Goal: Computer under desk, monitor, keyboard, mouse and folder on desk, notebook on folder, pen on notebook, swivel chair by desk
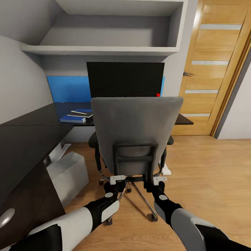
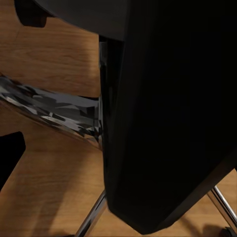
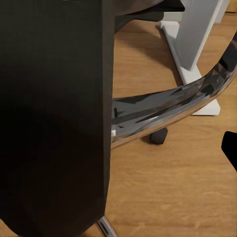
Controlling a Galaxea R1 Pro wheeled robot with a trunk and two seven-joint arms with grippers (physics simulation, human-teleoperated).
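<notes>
The grey swivel chair [image 1: 136, 129] stands with its back to me, close in front of the black desk [image 1: 28, 139]. My left gripper [image 1: 117, 179] and right gripper [image 1: 159, 180] are both open, pressed against the black frame low on the chair's back. In the left wrist view one dark finger [image 2: 10, 158] stands apart from that frame [image 2: 168, 123]. The right wrist view shows the same, a finger [image 3: 231, 148] beside the frame [image 3: 49, 113]. The monitor [image 1: 125, 79] is on the desk behind the chair. The blue folder [image 1: 72, 119] lies on the desk left of it. The white computer [image 1: 69, 170] sits under the desk.
A thin flat item with a pale strip [image 1: 82, 112] lies just behind the folder. A white desk foot [image 1: 166, 169] stands right of the chair. The chrome star base [image 3: 168, 106] spreads over the wood floor. A wooden door [image 1: 216, 69] is at the right, with open floor [image 1: 209, 174] before it.
</notes>
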